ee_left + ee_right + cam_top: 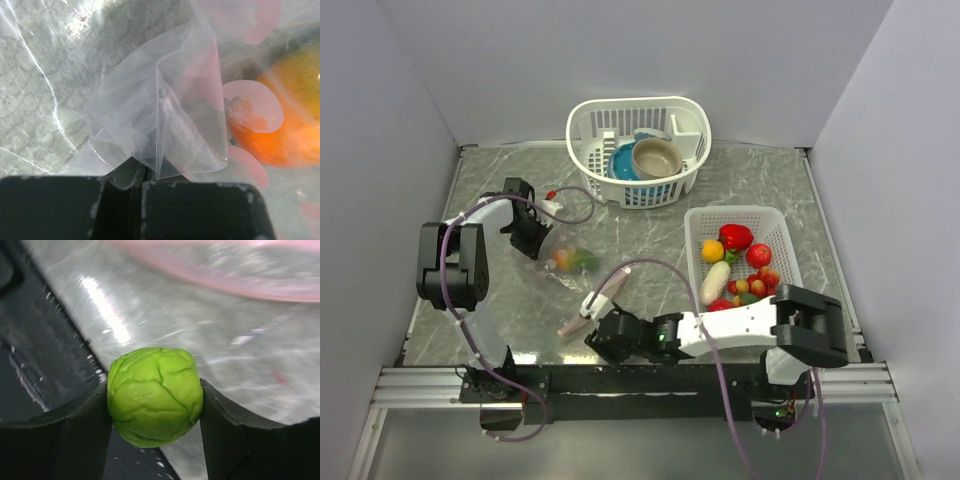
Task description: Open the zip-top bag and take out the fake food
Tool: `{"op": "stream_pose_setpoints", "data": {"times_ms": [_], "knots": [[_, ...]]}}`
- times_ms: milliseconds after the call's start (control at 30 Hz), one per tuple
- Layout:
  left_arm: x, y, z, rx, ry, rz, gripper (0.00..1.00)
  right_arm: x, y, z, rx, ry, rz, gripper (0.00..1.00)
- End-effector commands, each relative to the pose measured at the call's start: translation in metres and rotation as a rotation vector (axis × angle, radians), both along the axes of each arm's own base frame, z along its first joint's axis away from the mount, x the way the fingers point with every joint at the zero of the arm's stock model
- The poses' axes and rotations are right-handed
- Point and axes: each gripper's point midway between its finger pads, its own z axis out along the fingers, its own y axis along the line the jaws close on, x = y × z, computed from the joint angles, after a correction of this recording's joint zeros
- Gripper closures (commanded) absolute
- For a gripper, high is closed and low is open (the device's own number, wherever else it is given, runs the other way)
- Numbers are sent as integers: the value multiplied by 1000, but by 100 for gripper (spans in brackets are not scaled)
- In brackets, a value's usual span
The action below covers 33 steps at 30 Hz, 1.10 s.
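The zip-top bag (pixel 563 262) lies left of centre, clear and crumpled, its pink zip mouth (pixel 592 303) pointing toward the near edge. Orange and green fake food (pixel 572 259) shows inside it. My left gripper (pixel 528 240) is shut on the bag's far corner; in the left wrist view the clear plastic (pixel 165 125) bunches out of the shut jaws (pixel 137 175), with an orange fruit (pixel 292 115) behind the film. My right gripper (pixel 602 338) sits by the zip mouth and is shut on a green cabbage-like ball (pixel 155 396). The pink strip (pixel 240 275) is blurred above it.
A low white mesh basket (pixel 770 222) at the right holds several red, yellow, white and green fake foods. A taller white basket (pixel 590 135) at the back holds a blue bowl (pixel 622 163) and a tan bowl (pixel 655 157). The table's dark front rail (pixel 45 365) lies just below the right gripper.
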Motion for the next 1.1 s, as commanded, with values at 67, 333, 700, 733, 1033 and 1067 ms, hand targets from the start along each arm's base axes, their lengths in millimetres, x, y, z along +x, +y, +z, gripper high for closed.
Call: {"op": "stream_pose_setpoints", "data": {"times_ms": [67,333,700,733,1033,1067], "knots": [[-22,1,-1,8,65,3,99,71,-31,94,187,-180,-263,86],[-21,-1,-2,4,63,-4,99,152,-219,132,196,-393,-1154,88],[-19,-1,-2,2,63,-12,99,157,-261,114,137,-355,-1345,0],[-18,-1,-1,3,58,-15,99,161,-255,120,155,-364,-1314,0],[-20,-1,-4,6,65,-16,99,133,-122,158,316,-366,-708,10],[-20,-1,-6,5,68,-15,99,123,-101,140,286,-326,-617,14]]}}
